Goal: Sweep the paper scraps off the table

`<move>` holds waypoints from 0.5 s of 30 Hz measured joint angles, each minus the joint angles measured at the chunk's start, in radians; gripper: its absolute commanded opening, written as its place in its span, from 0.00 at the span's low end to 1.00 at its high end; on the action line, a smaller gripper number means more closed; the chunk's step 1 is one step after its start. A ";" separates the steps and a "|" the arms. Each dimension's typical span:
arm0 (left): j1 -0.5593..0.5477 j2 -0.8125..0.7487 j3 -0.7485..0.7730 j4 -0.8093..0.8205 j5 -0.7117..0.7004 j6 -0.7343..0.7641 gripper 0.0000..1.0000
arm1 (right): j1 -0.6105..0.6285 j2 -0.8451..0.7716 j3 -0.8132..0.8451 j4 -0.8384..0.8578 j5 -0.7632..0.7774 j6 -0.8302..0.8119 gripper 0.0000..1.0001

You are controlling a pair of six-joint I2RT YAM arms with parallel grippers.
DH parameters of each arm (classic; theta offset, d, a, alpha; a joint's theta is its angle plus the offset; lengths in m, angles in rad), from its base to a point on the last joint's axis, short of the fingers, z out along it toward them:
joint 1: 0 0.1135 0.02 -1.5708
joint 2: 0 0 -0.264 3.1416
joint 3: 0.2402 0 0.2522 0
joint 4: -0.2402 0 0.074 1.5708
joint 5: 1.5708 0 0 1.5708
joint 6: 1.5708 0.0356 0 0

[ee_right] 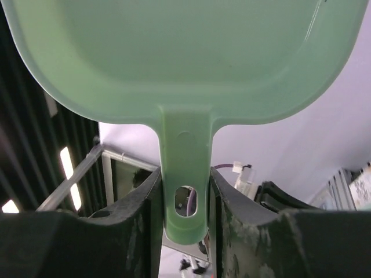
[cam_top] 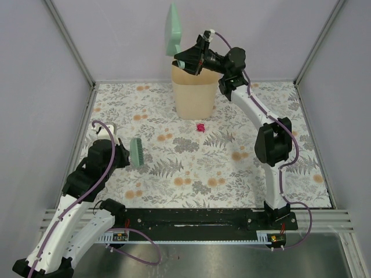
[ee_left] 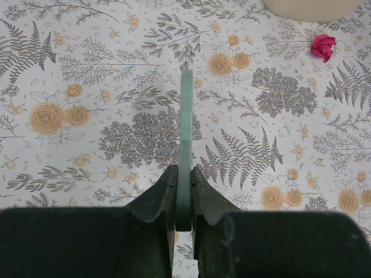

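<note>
Red scrap lies on the surface near the bin; left fingers clamp the brush; right fingers clamp the dustpan above the bin.

Plain lilac-grey booth, nothing fancy
Blank walls on three sides, silver posts slanting up the back corners, soft even light, brushed metal sheet along the near edge.

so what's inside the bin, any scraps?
Cannot tell. In the top view the right gripper, shut on the dustpan, covers the bin's mouth and hides part of the inside; only its beige outer wall and some of the inner wall show. One scrap lies on the table just in front.
</note>
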 measured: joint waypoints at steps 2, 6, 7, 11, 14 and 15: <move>0.000 0.000 0.000 0.000 0.000 0.000 0.00 | -0.002 0.009 0.000 0.162 0.008 0.070 0.00; 0.000 0.000 0.000 0.000 0.000 0.000 0.00 | -0.004 0.022 0.003 0.438 0.030 0.150 0.00; 0.000 0.000 0.000 0.000 0.000 0.000 0.00 | -0.004 0.022 0.003 0.490 0.032 0.162 0.00; 0.000 0.003 0.000 0.003 0.001 -0.016 0.00 | -0.004 -0.011 -0.059 0.622 0.004 0.188 0.00; 0.000 0.026 0.000 0.035 0.032 -0.047 0.00 | -0.005 -0.145 -0.248 0.481 -0.073 0.144 0.00; 0.000 0.045 0.000 0.061 0.057 -0.064 0.00 | -0.005 -0.207 -0.304 0.343 -0.093 0.063 0.00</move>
